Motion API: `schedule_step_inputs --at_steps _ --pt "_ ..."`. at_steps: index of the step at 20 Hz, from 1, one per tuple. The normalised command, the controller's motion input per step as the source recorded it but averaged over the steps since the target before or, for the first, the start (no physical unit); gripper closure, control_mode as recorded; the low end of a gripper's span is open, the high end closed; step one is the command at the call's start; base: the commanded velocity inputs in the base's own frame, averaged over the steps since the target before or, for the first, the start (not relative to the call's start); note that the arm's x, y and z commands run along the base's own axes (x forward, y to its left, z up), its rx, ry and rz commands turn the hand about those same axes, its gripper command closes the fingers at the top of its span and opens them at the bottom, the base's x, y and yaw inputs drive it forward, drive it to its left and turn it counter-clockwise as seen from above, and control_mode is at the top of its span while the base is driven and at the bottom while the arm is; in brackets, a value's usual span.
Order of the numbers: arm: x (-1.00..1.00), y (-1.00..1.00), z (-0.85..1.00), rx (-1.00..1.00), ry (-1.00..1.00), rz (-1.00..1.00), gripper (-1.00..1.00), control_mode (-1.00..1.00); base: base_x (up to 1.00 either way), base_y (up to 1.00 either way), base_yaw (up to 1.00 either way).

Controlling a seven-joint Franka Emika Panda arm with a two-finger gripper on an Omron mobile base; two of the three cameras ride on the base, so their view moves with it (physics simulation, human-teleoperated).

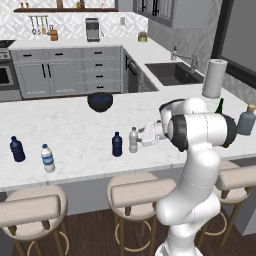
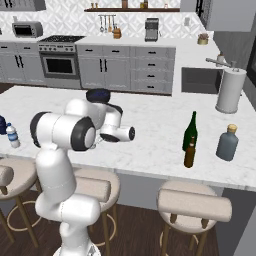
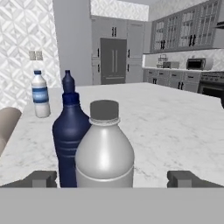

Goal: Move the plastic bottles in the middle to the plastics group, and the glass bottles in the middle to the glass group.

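Behind the arm's elbow in the left base view, the green wine bottle (image 1: 220, 105) shows just its neck, at about two o'clock from the joint, and the slim brown bottle (image 2: 189, 152) comes clear in the right base view, touching or just in front of the wine bottle's base. On the far left of the white marble counter (image 1: 75, 130) stand a navy bottle (image 1: 17, 149) and a clear bottle with a blue label band (image 1: 47, 158), near each other. At the counter's middle, a second navy bottle (image 1: 117, 144) stands just beside the clear greyish bottle (image 1: 133, 139). A dark bowl (image 1: 100, 101) sits at eleven o'clock from them. At the right end are a squat grey-blue bottle (image 1: 247, 120) and a paper towel roll (image 1: 214, 78). Grey cabinets, an oven and a sink line the room; padded stools stand below.

The gripper (image 3: 112, 178) is spread fully wide, holding nothing; the greyish bottle stands between its fingertips (image 3: 41, 178), touching neither, the navy one at ten o'clock behind it.
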Motion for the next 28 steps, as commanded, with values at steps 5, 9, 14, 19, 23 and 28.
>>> schedule_step_inputs --at_steps 5,9,14,19,23,28 --pt "0.18 0.06 -0.08 0.0 0.0 0.0 -1.0 -1.0 0.0 0.0 0.0" --pt "0.14 0.14 -0.08 0.0 0.0 0.0 -1.0 -1.0 0.0 0.0 0.0" --pt "0.03 0.2 -0.09 0.0 0.0 0.0 -1.0 -1.0 0.0 0.0 0.0" --pt "-0.01 0.17 -0.04 0.0 0.0 0.0 -1.0 -1.0 0.0 0.0 0.0" --pt "0.0 0.1 -0.01 0.0 0.0 0.0 -1.0 -1.0 0.0 0.0 0.0" --pt "0.0 0.01 -0.04 0.0 0.0 0.0 1.0 -1.0 0.0 0.0 0.0"
